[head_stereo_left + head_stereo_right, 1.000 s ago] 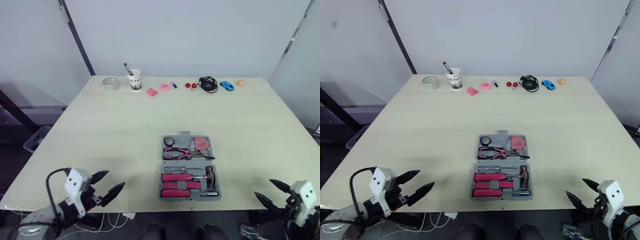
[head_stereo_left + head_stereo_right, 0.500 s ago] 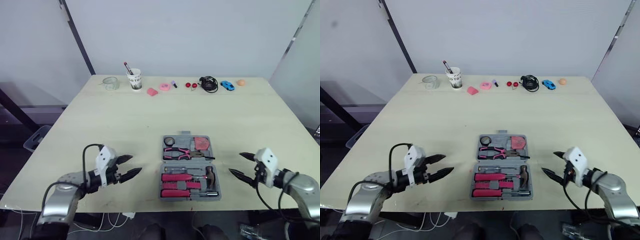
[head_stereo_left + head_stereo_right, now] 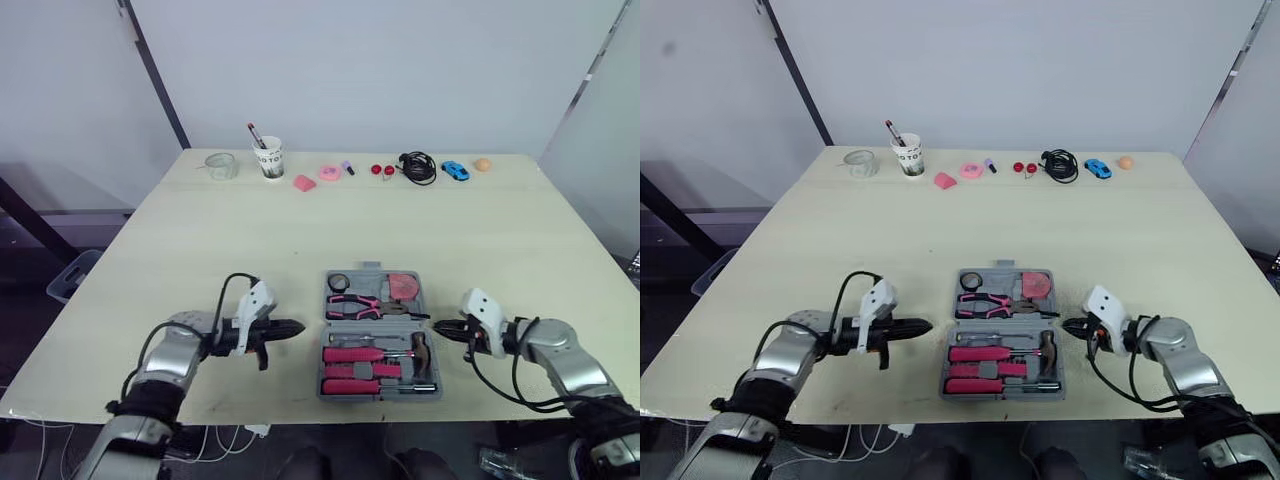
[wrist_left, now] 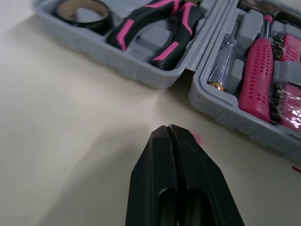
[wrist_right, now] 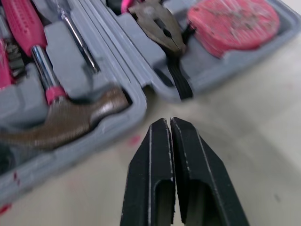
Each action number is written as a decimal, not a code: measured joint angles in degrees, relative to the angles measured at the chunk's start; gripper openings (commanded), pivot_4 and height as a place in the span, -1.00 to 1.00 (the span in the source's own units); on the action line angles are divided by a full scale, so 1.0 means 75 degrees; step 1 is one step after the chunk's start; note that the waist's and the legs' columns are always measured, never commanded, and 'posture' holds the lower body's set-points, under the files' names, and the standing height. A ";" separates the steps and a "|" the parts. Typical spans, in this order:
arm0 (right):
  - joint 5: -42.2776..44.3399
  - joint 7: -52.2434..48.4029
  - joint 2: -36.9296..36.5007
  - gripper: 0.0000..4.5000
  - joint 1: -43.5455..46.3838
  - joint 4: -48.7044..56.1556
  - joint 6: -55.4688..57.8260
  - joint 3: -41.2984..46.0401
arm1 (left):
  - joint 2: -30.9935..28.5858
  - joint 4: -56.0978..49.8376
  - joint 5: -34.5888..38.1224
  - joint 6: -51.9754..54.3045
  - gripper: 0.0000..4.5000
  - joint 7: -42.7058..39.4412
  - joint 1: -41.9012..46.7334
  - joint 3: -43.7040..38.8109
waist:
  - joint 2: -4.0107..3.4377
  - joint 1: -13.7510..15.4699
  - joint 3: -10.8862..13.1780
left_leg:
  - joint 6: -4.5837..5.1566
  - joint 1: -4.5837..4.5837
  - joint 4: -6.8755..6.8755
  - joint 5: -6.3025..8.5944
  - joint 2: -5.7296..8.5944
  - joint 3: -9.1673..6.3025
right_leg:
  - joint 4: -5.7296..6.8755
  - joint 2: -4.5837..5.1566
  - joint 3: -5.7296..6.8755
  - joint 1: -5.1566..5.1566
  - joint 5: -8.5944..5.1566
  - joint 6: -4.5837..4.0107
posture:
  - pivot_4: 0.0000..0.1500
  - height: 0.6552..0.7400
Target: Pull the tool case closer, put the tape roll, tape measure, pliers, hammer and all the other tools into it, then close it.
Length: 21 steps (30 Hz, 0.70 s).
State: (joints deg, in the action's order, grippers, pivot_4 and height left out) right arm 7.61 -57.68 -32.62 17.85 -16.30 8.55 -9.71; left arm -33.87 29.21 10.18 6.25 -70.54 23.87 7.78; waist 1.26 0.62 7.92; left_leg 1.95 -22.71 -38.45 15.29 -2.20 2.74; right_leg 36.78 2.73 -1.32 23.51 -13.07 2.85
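Open tool case point(image 3: 330, 393) lies btwn left tool point(image 3: 293, 326) & right tool point(image 3: 441, 327), both pinched closed.

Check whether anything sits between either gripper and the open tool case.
Nothing visible does. Only bare table separates the left gripper and the right gripper, both shut, from the sides of the tool case.

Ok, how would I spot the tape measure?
On the pale table, find the open grey plastic tool case near the front edge. The tape measure fills its far right corner: a flat pinkish-red block, unlike the black tape roll in the far left corner.
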 measured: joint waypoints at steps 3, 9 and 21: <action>-0.0130 -0.0104 0.0008 -0.97 0.0125 -0.0192 -0.0050 -0.0131 | 0.0119 0.0433 -0.0252 -0.0179 -1.00 -0.0244 0.0204 0.0291 | 0.0000 -0.0003 0.0000 | 0.0000 -0.0001 0.0001 0.0000 0.0000 0.0001 | -0.0001 0.0000 0.0000 0.0000 0.0001 0.0002 | 1.00 1.00; -0.0302 -0.0184 0.0091 -0.97 0.0198 -0.0426 -0.0185 -0.0152 | 0.0335 0.0841 -0.0300 -0.0227 -1.00 -0.0371 0.0472 0.0307 | 0.0000 0.0006 0.0000 | 0.0000 -0.0002 -0.0001 0.0000 0.0000 -0.0003 | 0.0000 0.0000 0.0001 0.0000 0.0001 0.0001 | 1.00 1.00; -0.0403 -0.0247 0.0146 -0.97 0.0162 -0.0543 -0.0355 -0.0172 | 0.0573 0.1177 -0.0464 -0.0296 -1.00 -0.0395 0.0727 0.0315 | 0.0000 -0.0016 0.0000 | 0.0000 -0.0002 0.0000 0.0000 0.0000 -0.0007 | 0.0002 -0.0002 0.0002 0.0000 0.0001 0.0002 | 1.00 1.00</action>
State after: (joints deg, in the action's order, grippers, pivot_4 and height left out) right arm 4.59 -59.54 -31.53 19.06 -20.37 5.89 -11.00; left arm -29.57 38.04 6.70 4.03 -73.50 29.33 10.14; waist 1.26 0.50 7.92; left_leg 1.95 -22.72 -38.45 15.29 -2.21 2.69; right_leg 36.79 2.72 -1.31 23.51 -13.06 2.87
